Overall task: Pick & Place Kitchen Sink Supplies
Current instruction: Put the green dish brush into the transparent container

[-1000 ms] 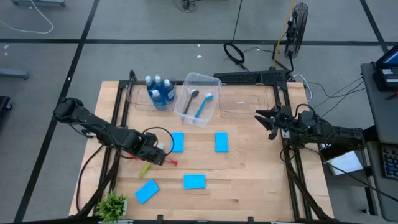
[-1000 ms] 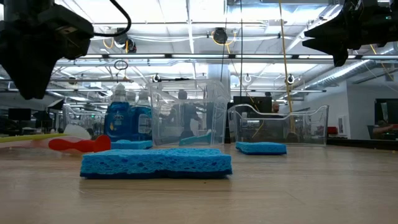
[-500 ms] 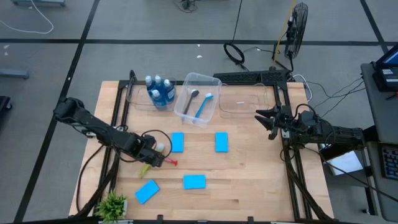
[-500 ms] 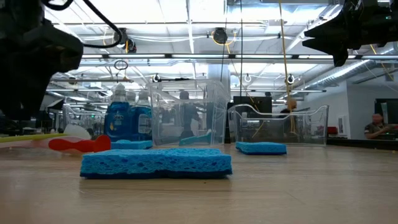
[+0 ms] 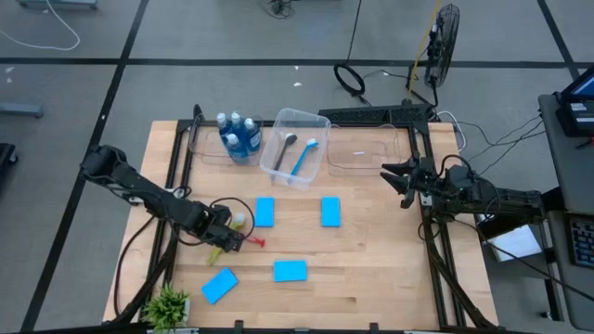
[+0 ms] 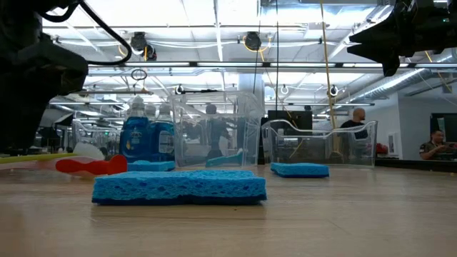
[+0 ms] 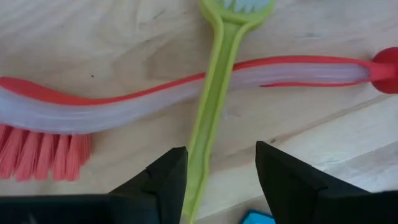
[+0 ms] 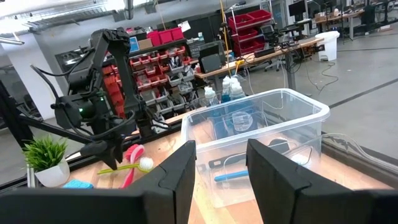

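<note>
**Left gripper opens and lowers over the crossed brushes**

Compared with a second ago, the left gripper has shifted a little toward the table's left edge, and in the low view its dark bulk has slid further off to the side; the right arm has not changed. The left gripper's fingers stand apart and empty, low over the wood, straddling the handle of the yellow-green brush, which lies under the gap between them without being touched. The red brush crosses that handle, its red bristles to one side and its pale handle running off to the other. Both brushes lie flat on the wooden table.

Nearest the front edge lie a tilted blue sponge and a second sponge; a small potted plant stands at the front left corner. Farther in, a third sponge lies just beside the left gripper, and a fourth sponge well to its right.

At the back, four blue soap bottles stand together in the left clear bin. The middle clear bin holds a blue brush and a dark brush. The right clear bin looks to have nothing in it.

The right gripper hangs above the table's right edge with its fingers spread, holding nothing.
</note>
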Controlling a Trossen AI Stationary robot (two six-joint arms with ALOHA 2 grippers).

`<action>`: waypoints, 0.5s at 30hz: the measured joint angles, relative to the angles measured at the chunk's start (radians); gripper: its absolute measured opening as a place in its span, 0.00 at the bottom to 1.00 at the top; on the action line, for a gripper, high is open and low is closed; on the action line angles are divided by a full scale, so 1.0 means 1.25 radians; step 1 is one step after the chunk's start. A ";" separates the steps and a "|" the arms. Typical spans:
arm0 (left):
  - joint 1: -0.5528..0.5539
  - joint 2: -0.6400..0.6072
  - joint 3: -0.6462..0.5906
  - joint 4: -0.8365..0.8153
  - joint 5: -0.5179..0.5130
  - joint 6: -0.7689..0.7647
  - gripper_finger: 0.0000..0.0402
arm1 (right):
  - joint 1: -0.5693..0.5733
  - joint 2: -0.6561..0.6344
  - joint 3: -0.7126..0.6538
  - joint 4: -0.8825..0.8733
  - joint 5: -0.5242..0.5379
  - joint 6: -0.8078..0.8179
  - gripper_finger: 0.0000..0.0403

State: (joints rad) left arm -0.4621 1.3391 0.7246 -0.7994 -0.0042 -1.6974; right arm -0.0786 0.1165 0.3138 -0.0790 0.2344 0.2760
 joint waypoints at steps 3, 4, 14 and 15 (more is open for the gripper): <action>-0.001 0.014 0.000 -0.011 -0.003 0.000 0.48 | 0.000 0.000 0.000 0.000 0.000 0.000 0.32; -0.001 0.020 0.000 -0.012 -0.003 0.000 0.49 | 0.000 0.000 0.000 0.000 0.000 0.000 0.32; -0.001 0.082 -0.001 -0.002 0.016 0.009 0.49 | 0.000 0.000 0.000 0.000 0.000 0.000 0.32; -0.001 0.086 -0.001 -0.001 0.020 0.009 0.48 | 0.000 0.000 0.000 0.000 0.000 0.000 0.32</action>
State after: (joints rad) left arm -0.4637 1.4471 0.7238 -0.8002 0.0204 -1.6859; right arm -0.0787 0.1165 0.3138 -0.0788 0.2344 0.2760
